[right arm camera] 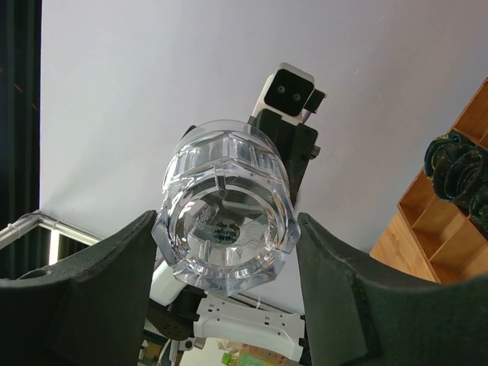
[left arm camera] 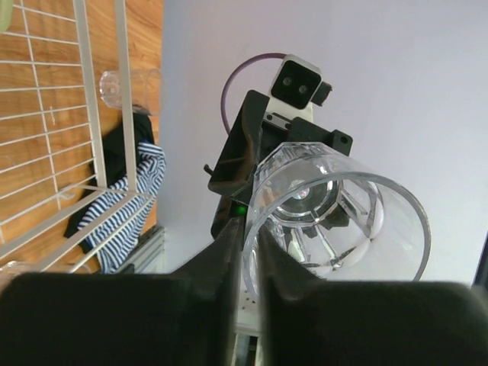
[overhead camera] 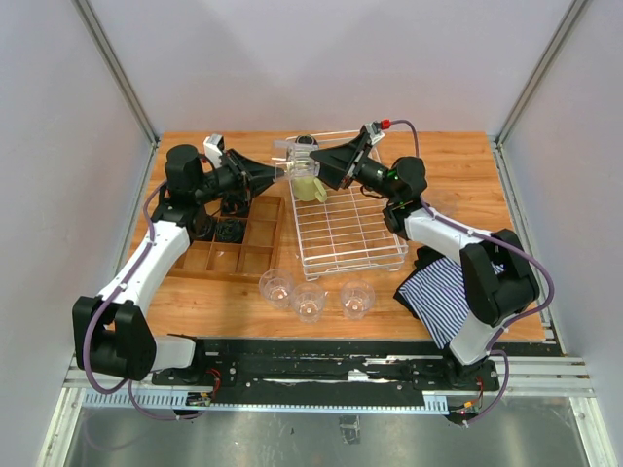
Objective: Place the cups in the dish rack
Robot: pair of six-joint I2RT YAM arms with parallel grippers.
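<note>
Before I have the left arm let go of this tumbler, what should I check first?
1. Pinch of the left fingers on the tumbler wall: ok.
2. Placement of the right fingers on either side of the tumbler's base: ok.
3. Firm clamp by the right fingers on the tumbler: cannot tell.
4. Handover above the far end of the dish rack, by the top view: ok.
5. Free grid space in the rack in front of the yellow-green mug: ok.
</note>
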